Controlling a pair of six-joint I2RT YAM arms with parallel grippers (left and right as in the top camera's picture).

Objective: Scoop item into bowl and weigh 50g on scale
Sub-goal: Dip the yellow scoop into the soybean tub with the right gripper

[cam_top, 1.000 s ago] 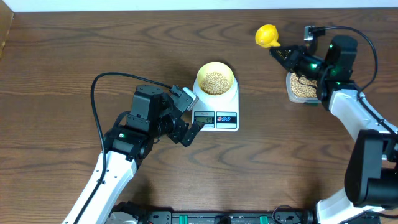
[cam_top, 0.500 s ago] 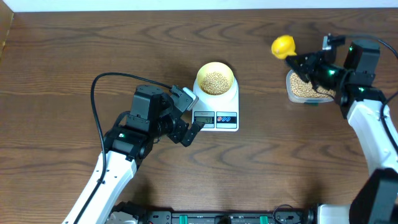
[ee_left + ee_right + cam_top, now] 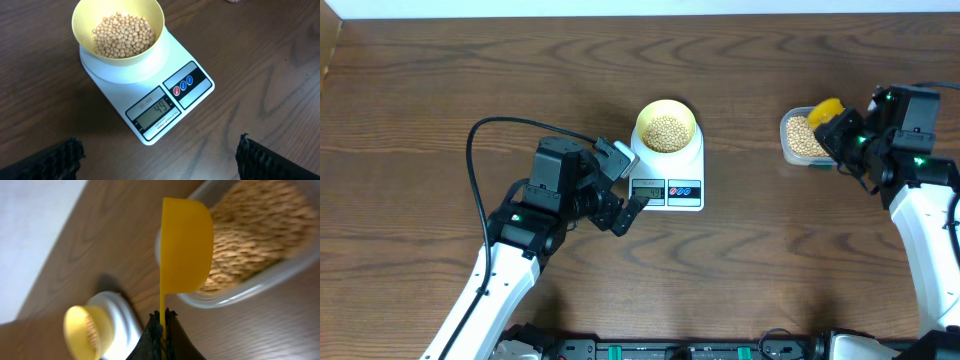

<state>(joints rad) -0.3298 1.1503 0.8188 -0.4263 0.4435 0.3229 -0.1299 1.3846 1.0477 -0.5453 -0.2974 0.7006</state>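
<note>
The pale-yellow bowl stands on the white scale at mid-table, with tan beans in it. In the left wrist view the bowl of beans sits on the scale, whose display reads 49. My left gripper hovers open just left of the scale's front; its fingers frame bare table. My right gripper is shut on the handle of a yellow scoop, held on edge over the clear tub. The right wrist view shows the scoop and gripper.
The clear tub at the right holds more beans. The left arm's black cable loops over the table's left side. A white strip runs along the table's far edge.
The right arm has drawn back to the right, bringing the scoop from up-left of the tub to over it. The left arm, bowl and scale have not moved.
</note>
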